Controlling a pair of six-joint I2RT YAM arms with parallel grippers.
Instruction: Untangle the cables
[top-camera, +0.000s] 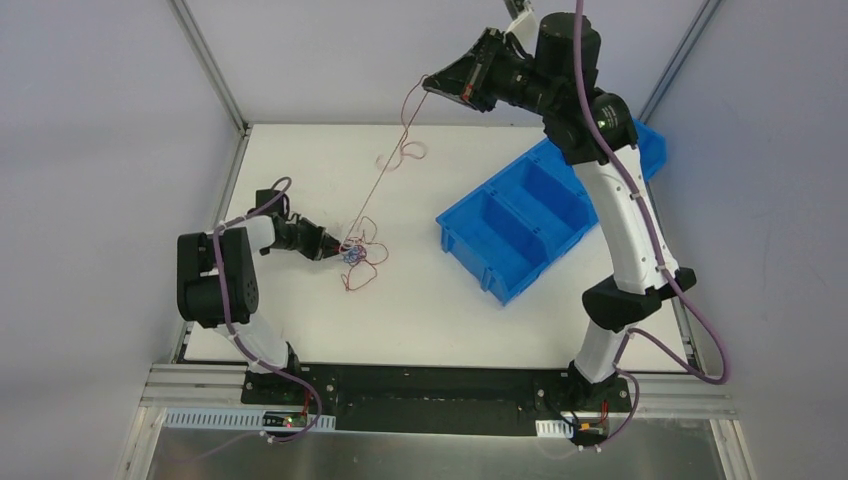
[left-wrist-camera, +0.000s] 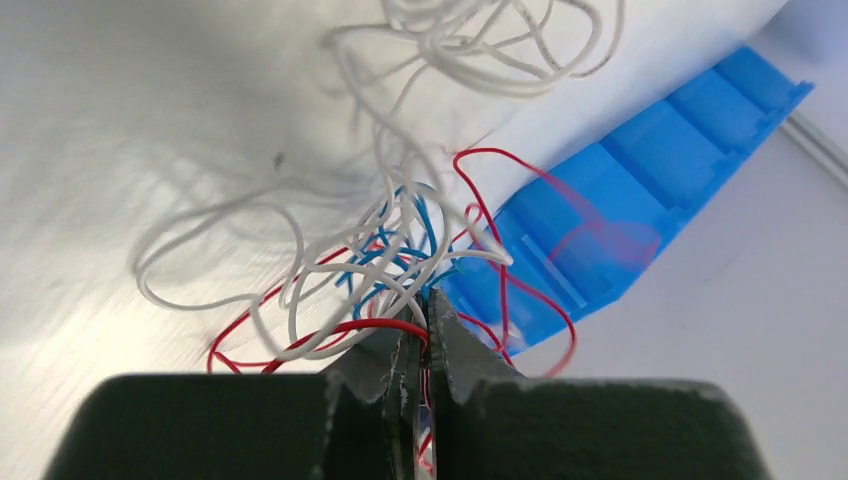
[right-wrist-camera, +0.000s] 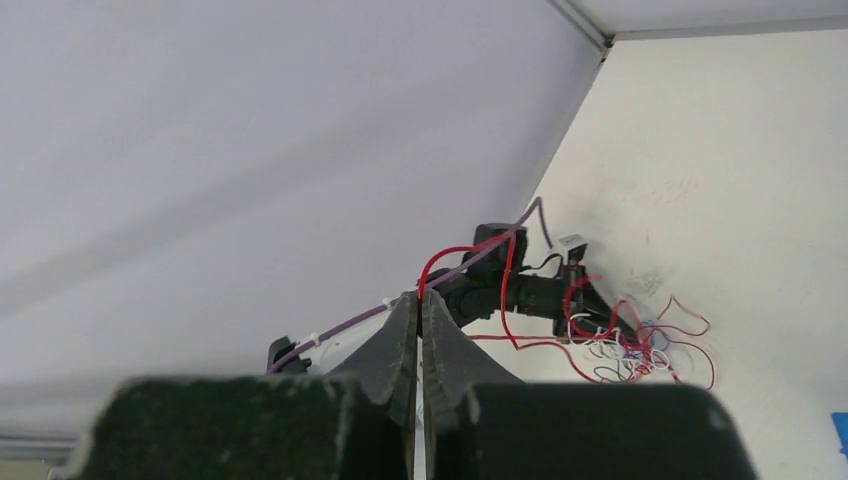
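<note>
I saw the left gripper (top-camera: 330, 246) low over the white table (top-camera: 300, 160), with its two fingers pressed together on the cables (top-camera: 357, 253). The cables were a small messy bunch of thin red, blue and white wires. They lay right at that gripper's tips and spread out in front of it. In the left wrist view a red strand ran in between the squeezed fingers, and loose white loops lay farther ahead of them. The right gripper (top-camera: 432, 86) was high up, well above the table and far from the bunch. Its fingers were squeezed together too, pinching one red wire (top-camera: 385, 172). That wire ran in a long line from its tips down to the bunch at the left gripper, with a small curl beside it partway along. In the right wrist view the red wire looped out just past the tips. The blue bin (top-camera: 520, 215) sat below the right gripper, well apart from the cables.
</note>
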